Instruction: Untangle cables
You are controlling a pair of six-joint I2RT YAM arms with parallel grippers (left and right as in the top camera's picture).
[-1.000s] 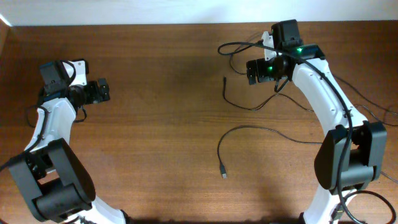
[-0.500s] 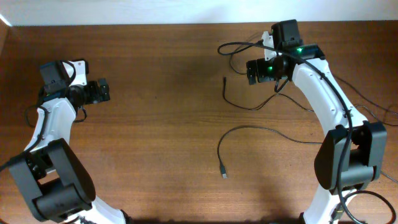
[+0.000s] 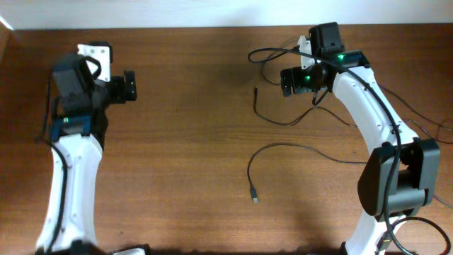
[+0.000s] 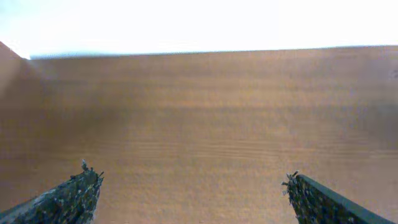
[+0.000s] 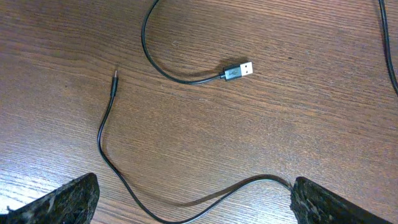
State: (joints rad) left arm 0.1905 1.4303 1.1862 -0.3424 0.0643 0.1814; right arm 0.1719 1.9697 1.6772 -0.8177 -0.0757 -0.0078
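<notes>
The right gripper (image 5: pixel 193 202) has its fingers spread wide and holds nothing. Just ahead, a thin black cable with a tiny pin plug (image 5: pixel 101 134) bends over the brown wooden table (image 5: pixel 280 137). Farther on lies a thin black cable with a silver flat plug (image 5: pixel 238 71). The left gripper (image 4: pixel 193 199) is spread wide too, well away from both
</notes>
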